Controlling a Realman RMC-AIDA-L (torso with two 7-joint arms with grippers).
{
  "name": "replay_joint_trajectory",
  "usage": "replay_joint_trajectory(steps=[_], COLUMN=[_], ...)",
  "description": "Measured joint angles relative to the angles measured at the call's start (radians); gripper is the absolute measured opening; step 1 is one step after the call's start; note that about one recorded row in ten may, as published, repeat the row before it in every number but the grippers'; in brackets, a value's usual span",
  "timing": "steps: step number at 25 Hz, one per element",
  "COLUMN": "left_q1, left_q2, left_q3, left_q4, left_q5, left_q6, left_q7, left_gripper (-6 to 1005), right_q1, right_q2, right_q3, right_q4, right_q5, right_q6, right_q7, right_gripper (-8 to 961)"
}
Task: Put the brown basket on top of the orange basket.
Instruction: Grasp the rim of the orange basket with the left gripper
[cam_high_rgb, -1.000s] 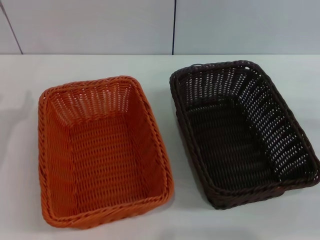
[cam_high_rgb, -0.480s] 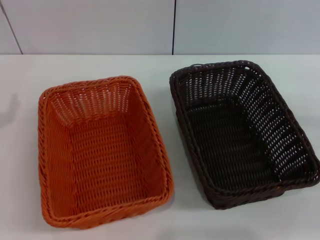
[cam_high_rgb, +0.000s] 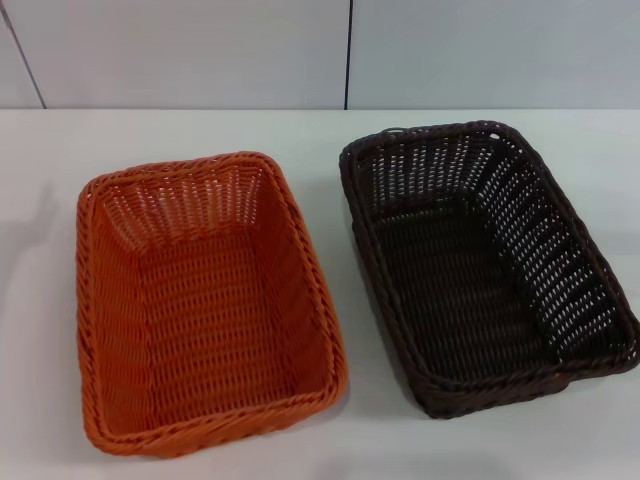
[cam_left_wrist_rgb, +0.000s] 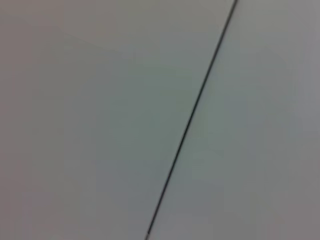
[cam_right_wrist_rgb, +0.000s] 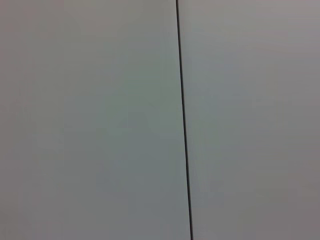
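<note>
In the head view, the orange basket (cam_high_rgb: 205, 305) sits open side up on the white table (cam_high_rgb: 330, 440). Its braided rim runs all the way around, and the woven floor inside holds nothing. The basket is turned a little, so its long sides run at a slant to the table's front edge. Just beside the orange basket, on the robot's right of it, stands the brown basket (cam_high_rgb: 485, 265), also upright on the table. The two are apart, with a strip of bare tabletop between their rims. The brown basket is slanted the same way as the orange basket, so the gap between them stays about even toward the near edge of the table. Its open-weave sides let the pale table show through. Beyond the orange basket the table meets a light wall (cam_high_rgb: 200, 50) of panels, with a dark seam (cam_high_rgb: 348, 55) running up it behind the brown basket's far corner. No arm or gripper appears in this view.

The left wrist view shows only a pale flat panel (cam_left_wrist_rgb: 100, 120) crossed by a thin dark slanted line (cam_left_wrist_rgb: 192, 115). The left gripper's jaws are out of sight, so their state cannot be told.

The right wrist view shows the same kind of pale panel (cam_right_wrist_rgb: 90, 120) with a dark, nearly upright line (cam_right_wrist_rgb: 183, 120). The right gripper's jaws are likewise out of sight.
</note>
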Motion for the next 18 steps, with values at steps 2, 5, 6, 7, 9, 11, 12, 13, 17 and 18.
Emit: replay_joint_trajectory(steps=[2, 5, 6, 7, 9, 11, 12, 13, 17, 18], left_q1=[0.009, 0.031, 0.045, 0.052, 0.085, 0.113, 0.129, 0.143, 0.163, 0.164], left_q2=[0.001, 0.001, 0.000, 0.001, 0.002, 0.003, 0.004, 0.005, 0.007, 0.010], left_q3=[0.040, 0.118, 0.159, 0.174, 0.237, 0.291, 0.324, 0.355, 0.419, 0.466], left_q4=[-0.038, -0.115, -0.152, -0.167, -0.223, -0.265, -0.288, -0.305, -0.318, -0.318], left_q5=[0.032, 0.093, 0.109, 0.112, 0.130, 0.147, 0.151, 0.153, 0.145, 0.138], left_q6=[0.051, 0.167, 0.224, 0.241, 0.305, 0.359, 0.390, 0.410, 0.447, 0.497], left_q7=[-0.001, -0.001, -0.001, -0.001, 0.002, 0.003, 0.003, 0.003, 0.002, 0.002], left_gripper=[814, 813, 813, 813, 813, 812, 812, 812, 811, 811], right_q1=[-0.002, -0.007, -0.008, -0.009, -0.012, -0.013, -0.012, -0.008, 0.005, 0.009], right_q2=[0.000, 0.001, 0.001, 0.001, 0.002, 0.003, 0.003, 0.003, 0.001, 0.000], right_q3=[-0.001, -0.004, -0.006, -0.008, -0.015, -0.020, -0.021, -0.021, -0.022, -0.022], right_q4=[0.000, 0.003, 0.003, 0.002, -0.003, -0.007, -0.007, -0.007, -0.006, -0.006], right_q5=[0.000, 0.000, 0.000, 0.000, 0.000, 0.000, 0.000, 0.000, -0.001, -0.002], right_q6=[0.002, 0.002, 0.002, 0.002, 0.004, 0.004, 0.004, 0.004, 0.000, 0.000], right_q7=[0.000, 0.004, 0.004, 0.005, 0.005, 0.006, 0.006, 0.006, 0.003, 0.002], right_gripper=[425, 425, 425, 425, 425, 425, 425, 425, 425, 425])
